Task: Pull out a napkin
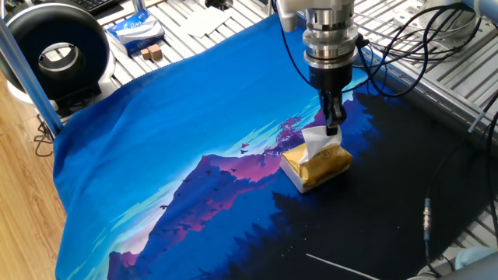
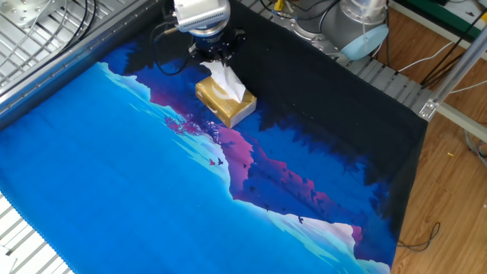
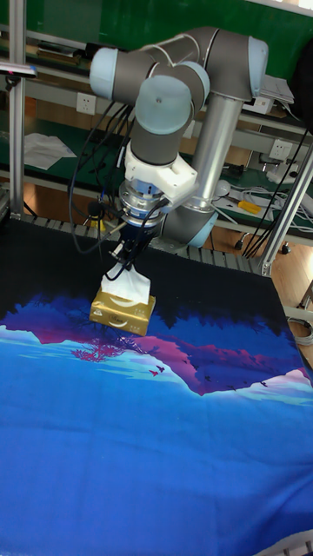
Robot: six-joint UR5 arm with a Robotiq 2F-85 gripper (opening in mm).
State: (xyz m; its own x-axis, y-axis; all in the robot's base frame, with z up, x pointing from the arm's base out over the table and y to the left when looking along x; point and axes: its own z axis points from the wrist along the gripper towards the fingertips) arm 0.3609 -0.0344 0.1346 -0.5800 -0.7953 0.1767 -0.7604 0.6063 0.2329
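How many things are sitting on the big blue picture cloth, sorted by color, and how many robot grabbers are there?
Golden-yellow: 1, the tissue pack.
White: 1, the napkin sticking up out of the pack, pinched at its top.
Gripper: 1.
Total: 3.

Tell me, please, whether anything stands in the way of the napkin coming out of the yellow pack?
Nothing visible does. The pincer is shut on the top of the napkin, whose lower part sits in the yellow pack. The space above and around the pack is open, with only the blue cloth nearby.
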